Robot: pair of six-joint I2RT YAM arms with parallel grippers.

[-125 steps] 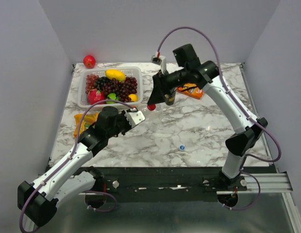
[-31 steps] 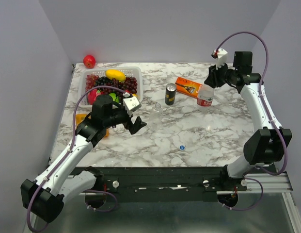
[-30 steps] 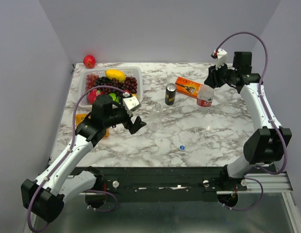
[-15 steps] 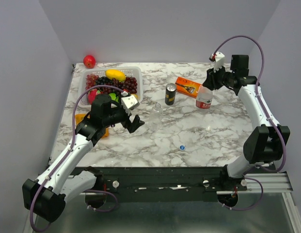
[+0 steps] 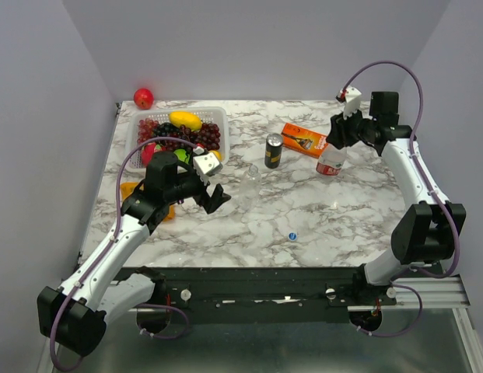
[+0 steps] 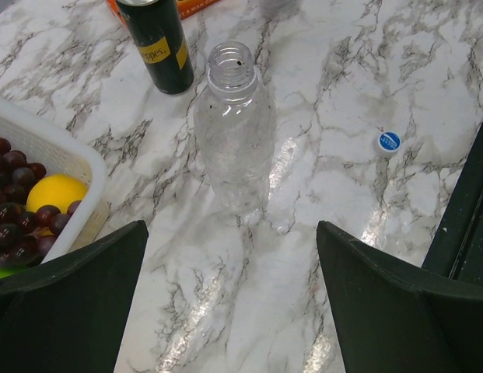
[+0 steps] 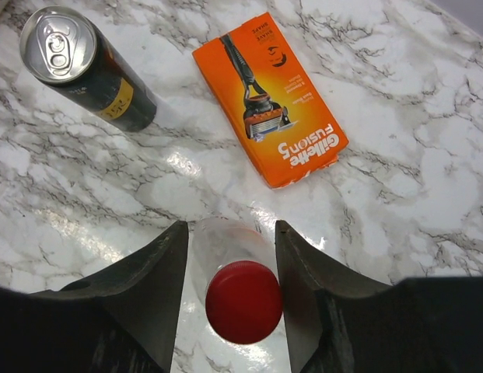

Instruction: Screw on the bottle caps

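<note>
**Marble Table in a Plain Grey Booth**

A white table [image 5: 334, 210] with grey marble veining fills the middle of the space. Its top is glossy: overhead light falls on it in soft bright patches, seen most clearly in the two wrist views. Thin dark strips run along its left and right edges.

Three smooth, matte walls close it in, all pale grey with a faint lilac tint: a back wall [image 5: 249, 47], a left wall [image 5: 39, 140] and a right wall [image 5: 459, 93]. No window shows in them.

A black beam [image 5: 264, 281] spans the table's near edge, and a silver slotted rail [image 5: 439, 291] juts out at its right end. Below them lies a dull grey floor [image 5: 288, 346] with a metallic sheen.
</note>
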